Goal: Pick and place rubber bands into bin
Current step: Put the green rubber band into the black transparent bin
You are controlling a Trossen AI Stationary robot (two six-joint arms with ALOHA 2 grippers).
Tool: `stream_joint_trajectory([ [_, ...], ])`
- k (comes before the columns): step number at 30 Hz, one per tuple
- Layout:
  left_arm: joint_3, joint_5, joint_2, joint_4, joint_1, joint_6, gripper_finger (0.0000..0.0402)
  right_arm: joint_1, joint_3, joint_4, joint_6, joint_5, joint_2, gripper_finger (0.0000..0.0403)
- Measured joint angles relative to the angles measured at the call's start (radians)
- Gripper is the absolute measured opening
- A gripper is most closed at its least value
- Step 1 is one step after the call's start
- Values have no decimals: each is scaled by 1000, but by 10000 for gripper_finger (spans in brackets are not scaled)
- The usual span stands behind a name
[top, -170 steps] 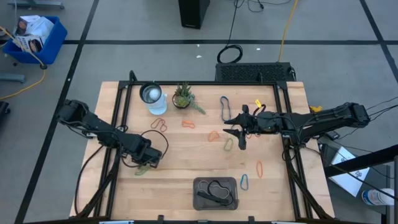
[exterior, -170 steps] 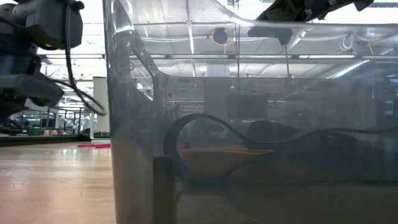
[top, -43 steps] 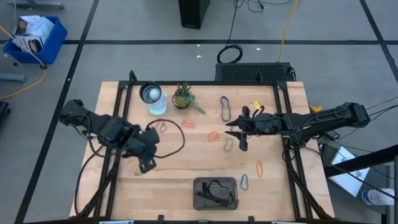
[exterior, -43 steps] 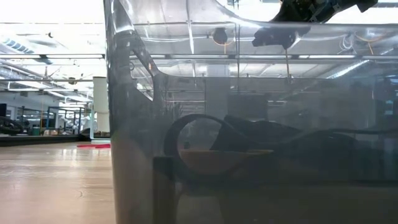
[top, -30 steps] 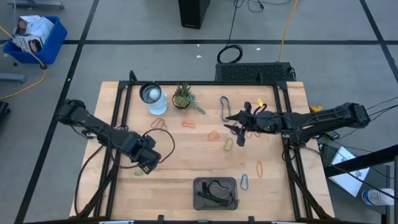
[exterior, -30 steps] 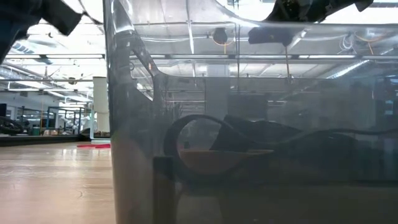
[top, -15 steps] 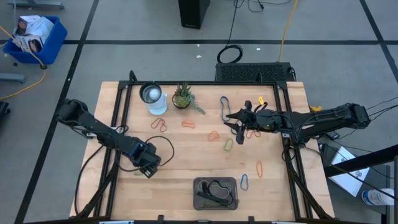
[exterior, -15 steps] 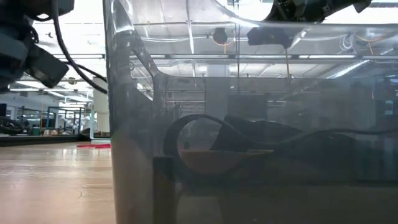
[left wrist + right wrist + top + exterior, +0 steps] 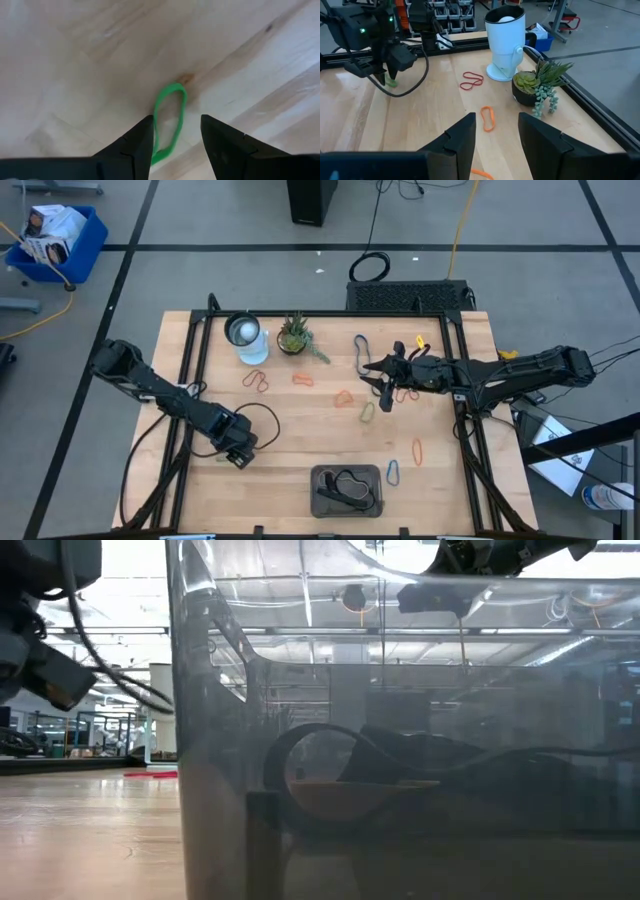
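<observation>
Wooden table (image 9: 300, 440), 1 bin (image 9: 346, 489), 2 claws apart

You see a grey concrete floor (image 9: 200, 220) crossed by dark tape lines, and a blue plastic crate (image 9: 75, 245) far off.
</observation>
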Motion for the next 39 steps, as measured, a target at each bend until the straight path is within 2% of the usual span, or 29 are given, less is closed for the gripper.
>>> stream_joint_trajectory([
  [7,-7,6,40,2,-10,-2,170,0,0,8,-2,1,0,141],
  [29,2,0,38,26,-11,76,167,0,0,22,-8,0,0,141],
  [33,2,0,38,18,-11,84,137,0,0,22,-8,-1,0,141],
  [39,1,-10,38,18,-12,105,50,0,0,21,-8,-1,0,141],
])
